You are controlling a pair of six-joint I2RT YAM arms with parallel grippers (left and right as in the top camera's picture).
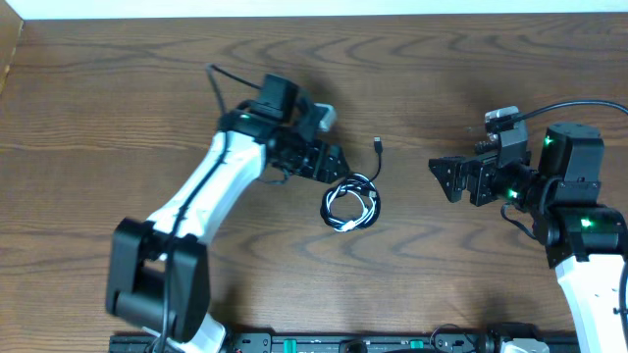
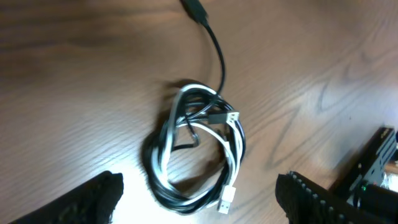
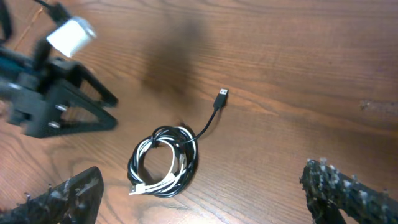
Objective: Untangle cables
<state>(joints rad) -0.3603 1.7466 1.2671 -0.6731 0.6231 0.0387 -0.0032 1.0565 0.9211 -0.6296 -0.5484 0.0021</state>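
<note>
Tabletop (image 1: 442,78): brown wood, cables in one coil (image 1: 351,204) at middle.
Left gripper (image 1: 337,169): jaws apart, empty, just beside coil.
Right gripper (image 1: 439,179): jaws wide apart, empty, well apart from coil.
Black cable (image 2: 217,56) and white cable (image 2: 232,168): wound together.
Judgement: pinch free black tail near black plug (image 2: 194,9), pinch white plug (image 2: 228,200) end with other gripper, draw apart slowly and low.

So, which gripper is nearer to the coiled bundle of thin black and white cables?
Left. The left gripper hovers beside the bundle; the right gripper stands apart on its other side.
</note>
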